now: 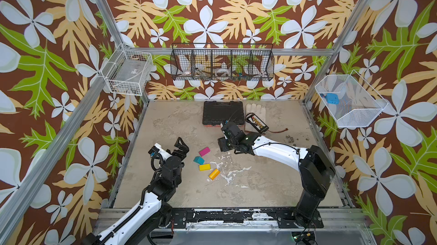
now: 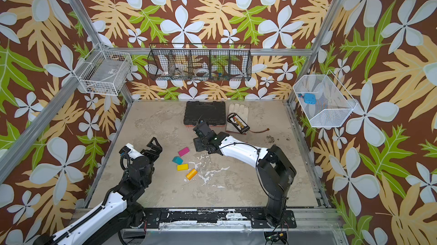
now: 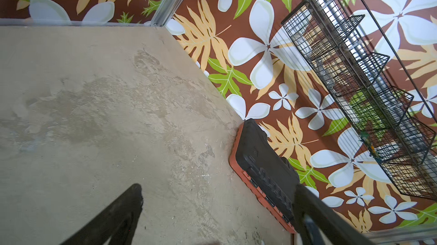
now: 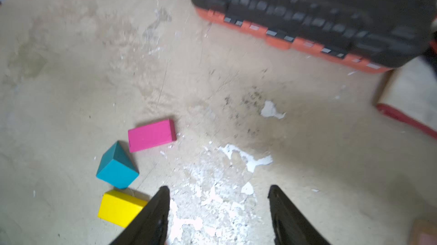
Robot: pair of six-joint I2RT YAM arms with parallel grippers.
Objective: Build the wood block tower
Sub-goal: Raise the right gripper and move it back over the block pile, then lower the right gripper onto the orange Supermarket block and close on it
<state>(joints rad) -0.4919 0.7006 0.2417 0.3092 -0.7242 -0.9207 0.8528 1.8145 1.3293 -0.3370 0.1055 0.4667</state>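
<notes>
A: Starting near. What of the blocks?

B: Nearest, an orange rounded wood block (image 1: 214, 174), lying on its side on the mottled grey surface (image 1: 260, 184). Just beyond, a yellow wood brick (image 1: 204, 167), then a teal wood wedge (image 1: 198, 160), then a magenta wood brick (image 1: 204, 151), farthest. Strung in a loose line left of centre, each just beside the next, none stacked.

A: So no tower?

B: None to be seen in any view. Only four loose pieces in the line, and part of another, reddish one at the lower right edge of the right wrist view.

A: And the grippers?

B: Left gripper (image 3: 220, 188) to the left of the line, about level with the magenta brick, spread wide and holding nothing. Right gripper (image 4: 218, 187) to the right of the magenta brick, near it but clear of every block, parted and empty too.

A: Farther back?

B: A black plastic tool case with an orange rim (image 1: 222, 112) against the far wall. To its right a pale work glove (image 1: 256, 110), with a black battery pack with a yellow label (image 1: 257, 121) lying on it. No part of the job, by the look of it.

A: Step in hand, then?

B: Probably already under way: one piece set down to the right, under the right arm, and going for the next, with both grippers free.

A: And next?

B: Likely best to go on with a flat brick, yellow or magenta. Come down straight over it, close across the narrow sides, then set it flat with the piece already down to the right. Better to save the wedge and the rounded piece for the top, since neither seems to offer a level face to build on. Care needed near the line: packed closely enough for a finger to nudge a neighbour.
</notes>
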